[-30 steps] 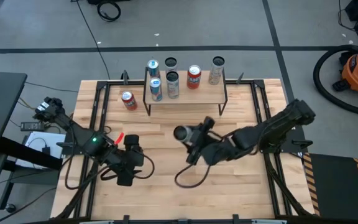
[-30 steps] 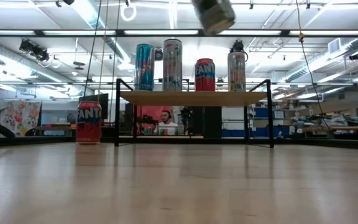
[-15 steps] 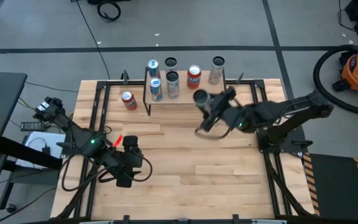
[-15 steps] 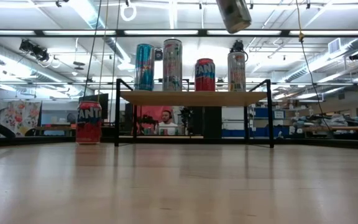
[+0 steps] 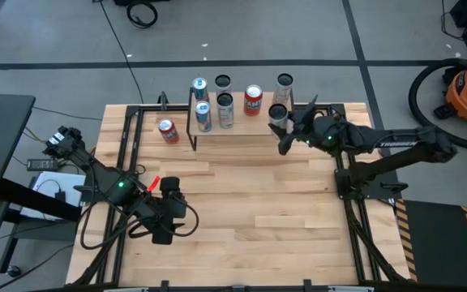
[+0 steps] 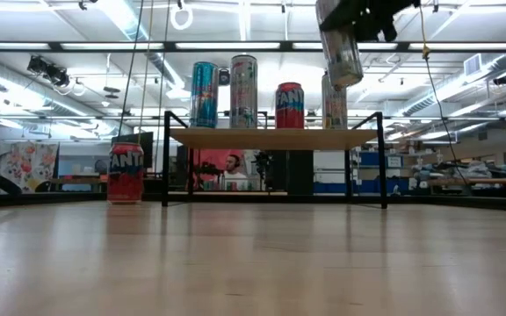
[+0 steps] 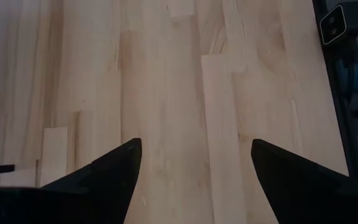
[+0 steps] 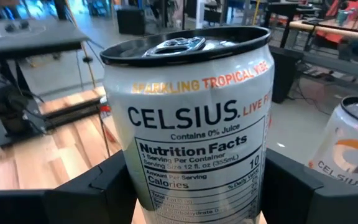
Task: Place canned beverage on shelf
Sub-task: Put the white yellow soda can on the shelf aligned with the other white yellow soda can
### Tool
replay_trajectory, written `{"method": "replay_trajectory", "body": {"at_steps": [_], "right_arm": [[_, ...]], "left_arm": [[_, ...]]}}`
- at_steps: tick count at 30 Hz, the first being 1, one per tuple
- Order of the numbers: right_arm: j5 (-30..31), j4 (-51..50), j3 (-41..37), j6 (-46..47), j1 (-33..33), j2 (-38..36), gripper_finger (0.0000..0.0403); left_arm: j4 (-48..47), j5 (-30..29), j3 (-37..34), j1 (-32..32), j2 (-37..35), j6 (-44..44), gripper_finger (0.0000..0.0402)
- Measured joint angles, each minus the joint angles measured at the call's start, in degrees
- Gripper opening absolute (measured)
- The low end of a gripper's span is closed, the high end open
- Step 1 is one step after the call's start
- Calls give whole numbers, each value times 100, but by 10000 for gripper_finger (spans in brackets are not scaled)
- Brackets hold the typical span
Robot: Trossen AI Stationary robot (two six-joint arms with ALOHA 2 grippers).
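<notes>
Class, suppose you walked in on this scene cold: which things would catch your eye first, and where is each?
First, the silver Celsius can gripped by the right gripper, held in the air above the right end of the shelf. Next, the six cans standing upright on that shelf. The lone red Fanta can stands on the table left of it.

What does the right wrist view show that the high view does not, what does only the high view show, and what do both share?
Only the right wrist view shows the print on the held can: CELSIUS and a Nutrition Facts panel. Only the high view shows the left gripper waiting low over the table, the red can standing beside the shelf, and six other cans on it. Both show the right gripper shut on the held can, with another Celsius can close by.
</notes>
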Motion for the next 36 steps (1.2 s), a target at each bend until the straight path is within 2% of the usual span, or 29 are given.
{"method": "replay_trajectory", "body": {"at_steps": [5,12,18,28,36], "right_arm": [[-742,867,-696,-163,-564,-299,265],[-1485,1856,-1411,-290,-1225,-356,266],[-1691,2129,-1744,-345,-1591,-353,267],[-2251,3231,-2410,-361,-2008,-361,267],[-2901,3246,-2487,-276,-2567,-364,268]], "left_arm": [[55,-1,0,0,2,-81,314],[206,0,0,0,2,-77,314],[206,0,0,0,2,-35,314],[213,-2,0,0,4,-67,314],[213,-2,0,7,4,-83,314]]}}
